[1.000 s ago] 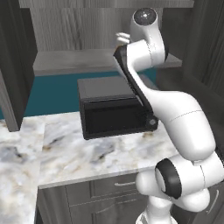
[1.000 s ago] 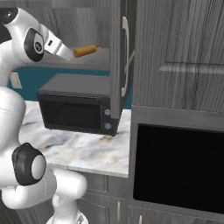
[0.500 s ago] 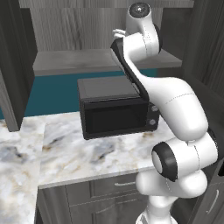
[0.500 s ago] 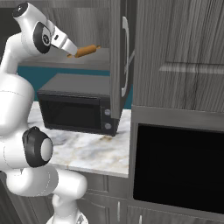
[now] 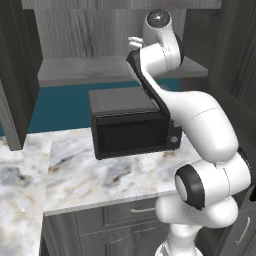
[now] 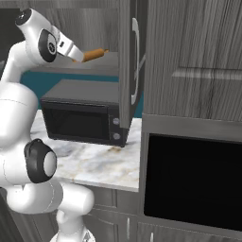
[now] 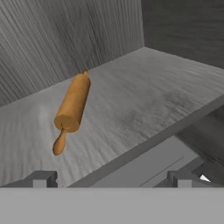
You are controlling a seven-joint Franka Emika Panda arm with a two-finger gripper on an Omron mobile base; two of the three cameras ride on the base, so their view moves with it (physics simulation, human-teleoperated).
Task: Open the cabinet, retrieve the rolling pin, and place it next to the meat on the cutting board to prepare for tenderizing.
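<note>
My tool (image 7: 109, 177) is open and holds nothing: in the hand view its two grey fingertips stand wide apart at the bottom, just before the front edge of the shelf (image 7: 144, 96) inside the cabinet (image 6: 130, 66), whose doors are open. The rolling pin (image 7: 71, 110) lies flat on this shelf, a little left of the line between my fingertips and not yet between them. I judge it to be light, stiff wood, smooth and round, so it can roll away or slip if I push it. The thick middle barrel seems the best place to hold, with the fingers across it. Its long axis runs from the near thin handle toward the back wall, slanting slightly right in the hand view. Below the shelf, a microwave (image 5: 131, 122) stands on the worktop (image 5: 75, 175).
</note>
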